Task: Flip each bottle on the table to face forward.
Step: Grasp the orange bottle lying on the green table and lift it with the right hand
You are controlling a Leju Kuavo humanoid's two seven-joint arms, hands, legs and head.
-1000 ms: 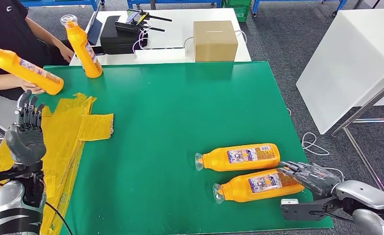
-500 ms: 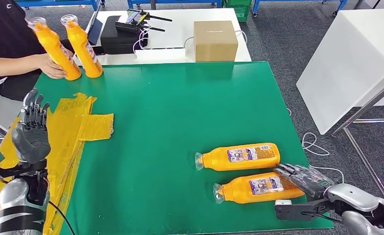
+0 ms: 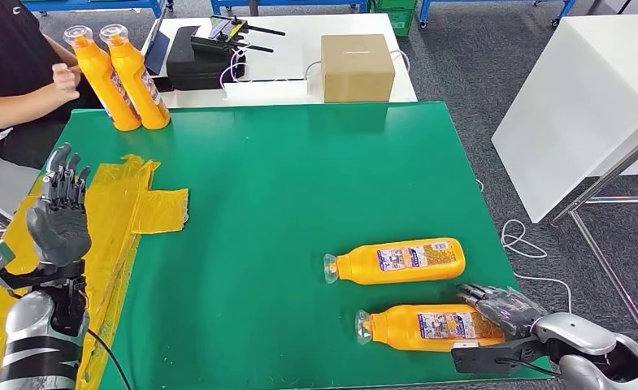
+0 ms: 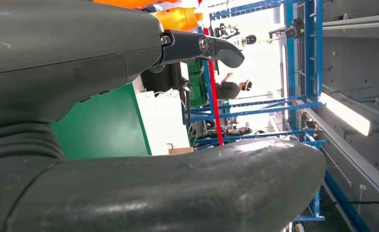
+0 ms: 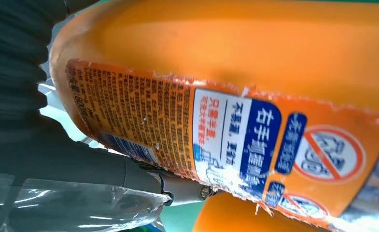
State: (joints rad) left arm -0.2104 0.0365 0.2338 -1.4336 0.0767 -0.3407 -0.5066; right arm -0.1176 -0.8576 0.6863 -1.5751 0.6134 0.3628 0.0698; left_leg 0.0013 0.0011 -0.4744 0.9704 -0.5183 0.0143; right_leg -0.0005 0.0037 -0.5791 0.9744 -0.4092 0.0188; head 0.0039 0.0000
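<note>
Two orange bottles lie on the green table (image 3: 299, 179) at the front right. The far lying bottle (image 3: 397, 260) has its label up and its cap to the left. The near lying bottle (image 3: 429, 327) is close to the front edge, and my right hand (image 3: 504, 307) rests open on its base end. Its label (image 5: 255, 140) shows close up in the right wrist view, against my right hand (image 5: 23, 121). My left hand (image 3: 59, 215) is raised at the left with its fingers spread and nothing in it; its thumb (image 4: 129, 188) shows in the left wrist view. Two upright bottles (image 3: 120, 77) stand together at the back left corner.
A person (image 3: 15, 73) sits at the back left, one hand lifted near the upright bottles. Crumpled yellow plastic sheet (image 3: 128, 211) covers the table's left side. Behind the table stand a cardboard box (image 3: 358, 67) and a black case (image 3: 197, 57). A white panel (image 3: 575, 114) stands to the right.
The person stood a second bottle upright beside the first and let go. My right hand came down onto the near lying bottle, which shifted slightly toward the front edge. My left hand shifted slightly forward.
</note>
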